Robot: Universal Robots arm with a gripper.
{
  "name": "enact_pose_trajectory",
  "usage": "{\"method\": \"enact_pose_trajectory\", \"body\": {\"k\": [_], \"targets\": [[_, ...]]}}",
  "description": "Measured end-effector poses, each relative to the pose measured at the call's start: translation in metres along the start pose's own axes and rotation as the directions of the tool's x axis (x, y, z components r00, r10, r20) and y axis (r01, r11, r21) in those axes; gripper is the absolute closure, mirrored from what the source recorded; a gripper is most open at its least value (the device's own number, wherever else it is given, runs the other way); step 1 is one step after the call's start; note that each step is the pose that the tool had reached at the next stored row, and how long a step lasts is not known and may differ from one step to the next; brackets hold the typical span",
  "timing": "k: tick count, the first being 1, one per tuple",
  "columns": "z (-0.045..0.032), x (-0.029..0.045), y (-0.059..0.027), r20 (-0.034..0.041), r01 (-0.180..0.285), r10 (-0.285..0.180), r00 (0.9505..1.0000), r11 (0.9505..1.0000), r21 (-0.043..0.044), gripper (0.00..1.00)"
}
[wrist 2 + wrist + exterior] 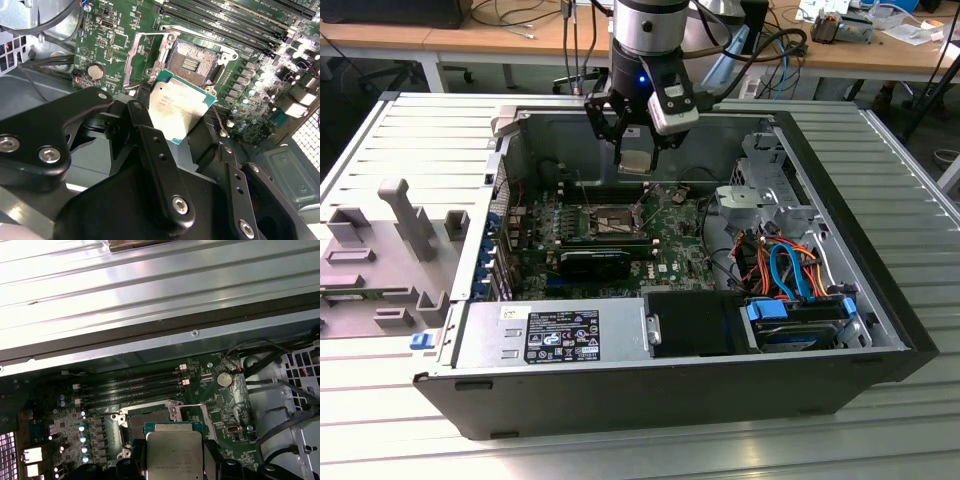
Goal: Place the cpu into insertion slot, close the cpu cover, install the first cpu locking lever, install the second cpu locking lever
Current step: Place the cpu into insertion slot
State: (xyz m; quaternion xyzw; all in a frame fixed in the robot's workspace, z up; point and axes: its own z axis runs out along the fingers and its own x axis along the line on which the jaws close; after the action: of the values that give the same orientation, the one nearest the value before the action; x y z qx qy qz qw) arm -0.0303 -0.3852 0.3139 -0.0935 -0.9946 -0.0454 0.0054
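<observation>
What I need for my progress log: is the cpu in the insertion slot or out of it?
Out. The gripper holds the cpu in the air above the board, and the insertion slot shows its bare dark centre.

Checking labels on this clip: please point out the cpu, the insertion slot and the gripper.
cpu (181,111), second wrist view, silver metal top.
insertion slot (192,61), second wrist view, dark centre.
gripper (635,152), exterior view, midway between fingertips.

A workshop-like lab: open computer case (620,400) on a slatted metal table (420,130), cable-strewn wooden benches (440,35) behind.
</observation>
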Motion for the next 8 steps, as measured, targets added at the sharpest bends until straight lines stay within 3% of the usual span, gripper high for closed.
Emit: {"method": "enact_pose_trajectory", "body": {"k": [8], "targets": [[0.0,0.0,0.0,0.0028,-0.032,0.032,0.9995,0.9995,-0.0006,0.45]]}}
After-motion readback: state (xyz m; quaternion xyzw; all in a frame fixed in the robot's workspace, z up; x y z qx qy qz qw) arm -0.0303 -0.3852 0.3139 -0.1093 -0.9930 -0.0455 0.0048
